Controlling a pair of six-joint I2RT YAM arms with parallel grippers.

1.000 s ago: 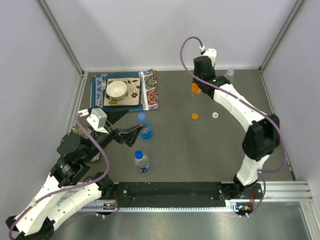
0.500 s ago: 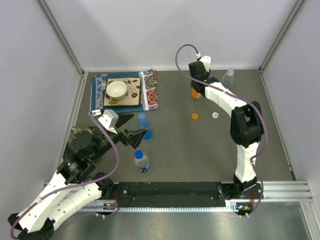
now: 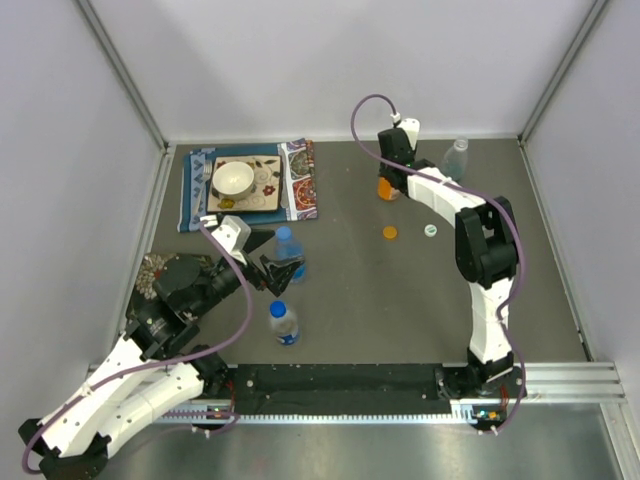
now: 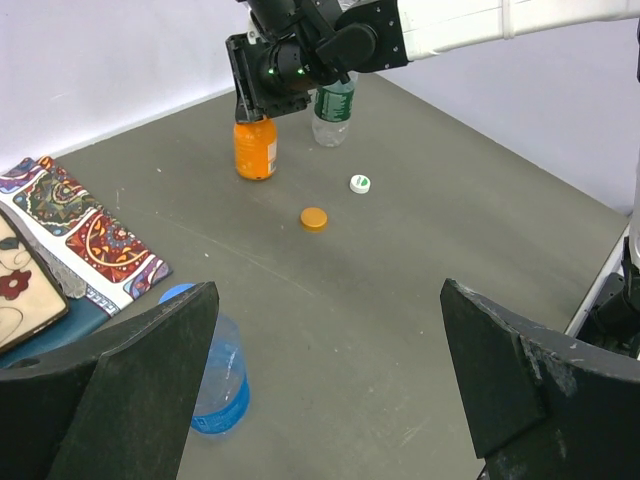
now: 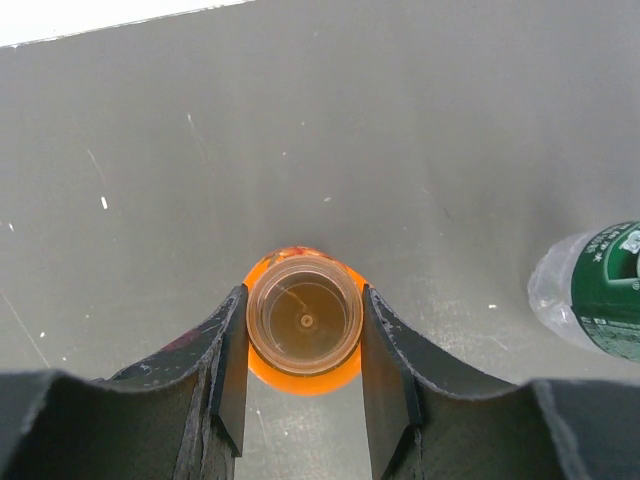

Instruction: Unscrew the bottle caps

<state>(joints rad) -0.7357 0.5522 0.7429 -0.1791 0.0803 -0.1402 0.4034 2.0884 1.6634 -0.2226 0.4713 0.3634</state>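
My right gripper point(image 5: 303, 300) is shut on the neck of the short orange bottle point(image 5: 300, 375), which stands open with no cap at the back of the table point(image 3: 386, 188). The orange cap point(image 3: 390, 232) and the white cap point(image 3: 430, 230) lie loose on the table. The greenish bottle point(image 3: 455, 155) stands uncapped to the right of the orange bottle. My left gripper point(image 3: 272, 258) is wide open and empty, high above the table near a blue-labelled bottle point(image 3: 290, 255) that carries its blue cap point(image 4: 175, 292). A second blue-capped bottle point(image 3: 284, 322) stands nearer the arm bases.
A patterned cloth point(image 3: 300, 180) at the back left holds a tray with a white bowl point(image 3: 232, 180). A small studded object point(image 3: 155, 268) lies by the left wall. Grey walls close in the table on three sides.
My left arm has advanced to the right, lowering its open jaws, which are still high above the table. My right arm has folded and shifted left, and the greenish bottle now shows fully.
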